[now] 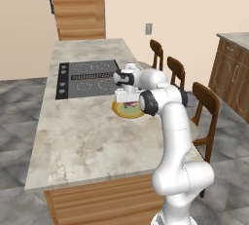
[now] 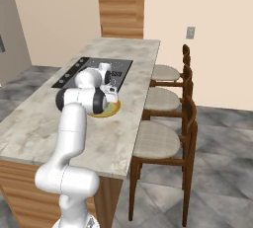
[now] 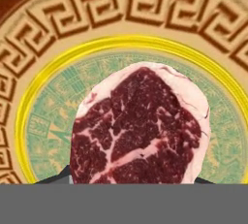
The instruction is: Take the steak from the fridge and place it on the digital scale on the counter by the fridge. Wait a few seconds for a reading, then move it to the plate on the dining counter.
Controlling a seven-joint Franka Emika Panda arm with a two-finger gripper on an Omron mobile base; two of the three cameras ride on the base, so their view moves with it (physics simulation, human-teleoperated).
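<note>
The steak (image 3: pixel 140 126) sits over the middle of the plate (image 3: pixel 121 19), a red slab with pale fat streaks and a whitish edge along its top and right side in the hand view. Behind it lies the plate's greenish centre, ringed by a bright yellow band and then a golden rim with a key pattern. Whether the meat rests on the plate or hangs just above it I cannot tell.

From the left base view a bit of red shows right under the claw (image 1: pixel 129 103), directly over the plate's middle. The claw points down at the plate, low and close. Its jaws stand partly apart with the steak between them, but whether they grip it or have let go I cannot tell.

The plate lies on the tabletop (image 1: pixel 87 136), just in front of the black cooktop (image 1: pixel 87 79) and near the edge that faces the chairs (image 1: pixel 206 107). In the right base view the arm's elbow covers most of the plate (image 2: pixel 112 110). Three wooden chairs line that side of the tabletop.
</note>
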